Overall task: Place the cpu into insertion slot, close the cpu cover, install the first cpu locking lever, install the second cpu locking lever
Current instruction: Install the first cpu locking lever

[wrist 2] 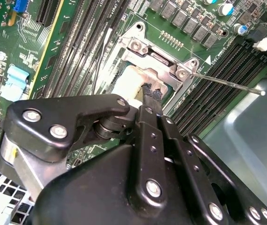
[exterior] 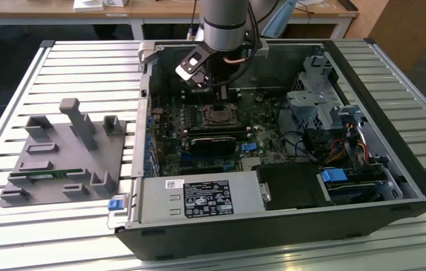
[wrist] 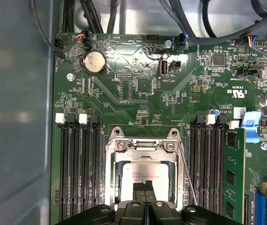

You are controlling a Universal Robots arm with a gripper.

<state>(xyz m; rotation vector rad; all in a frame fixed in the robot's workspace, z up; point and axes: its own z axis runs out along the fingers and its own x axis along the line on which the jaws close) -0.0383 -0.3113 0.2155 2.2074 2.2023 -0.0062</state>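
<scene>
Just above the exterior view's centre, the cpu [exterior: 218, 116] lies under the closed, empty gripper [exterior: 214, 83]; probably light, rigid, delicate: hold its edges.

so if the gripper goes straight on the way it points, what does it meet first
Most likely the cpu, showing through the window of the cpu cover: the gripper points at its metal top, fingertips shut together. Whether they already touch it is unclear.
</scene>
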